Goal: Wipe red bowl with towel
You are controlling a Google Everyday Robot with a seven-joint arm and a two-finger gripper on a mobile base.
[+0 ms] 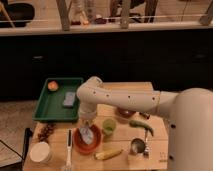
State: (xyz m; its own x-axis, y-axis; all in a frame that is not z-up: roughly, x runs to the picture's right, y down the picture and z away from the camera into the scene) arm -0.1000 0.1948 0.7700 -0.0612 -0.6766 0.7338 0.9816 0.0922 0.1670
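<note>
A red bowl (78, 146) sits on the wooden table (150, 145) near its front left. A grey towel (86, 135) lies inside the bowl. My gripper (87, 125) reaches down from the white arm (120, 97) straight over the bowl and meets the towel.
A green tray (47, 107) at the left holds an orange (52, 85) and a grey sponge (69, 99). Around the bowl are a green cup (109, 125), a banana (108, 154), a metal cup (137, 146), a green pepper (141, 126), grapes (46, 131), a white bowl (39, 152) and a spatula (68, 149).
</note>
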